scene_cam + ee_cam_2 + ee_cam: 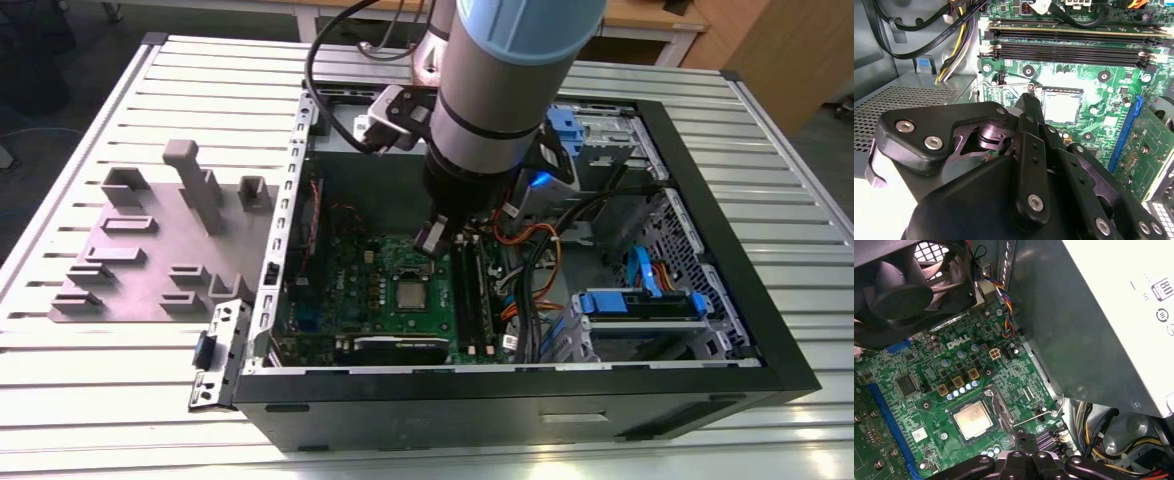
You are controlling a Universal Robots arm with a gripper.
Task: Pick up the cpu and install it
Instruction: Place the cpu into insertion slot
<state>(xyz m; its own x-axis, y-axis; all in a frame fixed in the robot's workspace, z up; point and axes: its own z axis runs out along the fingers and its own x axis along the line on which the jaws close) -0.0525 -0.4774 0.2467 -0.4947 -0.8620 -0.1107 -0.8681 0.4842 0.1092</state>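
CPU seated in the motherboard socket, gripper hanging just above the board beside it.

The cpu (973, 419) lies flat in the socket on the green motherboard (929, 365), silvery top up, and nothing holds it; the socket's retention lever (1036, 419) appears unlatched. The gripper (1030, 102) hovers near the socket's edge, fingers drawn close together with nothing seen between them. The chip looks light, rigid and thin, its contact side likely delicate; it would best be gripped by opposite edges and kept level, never pressed on its face.
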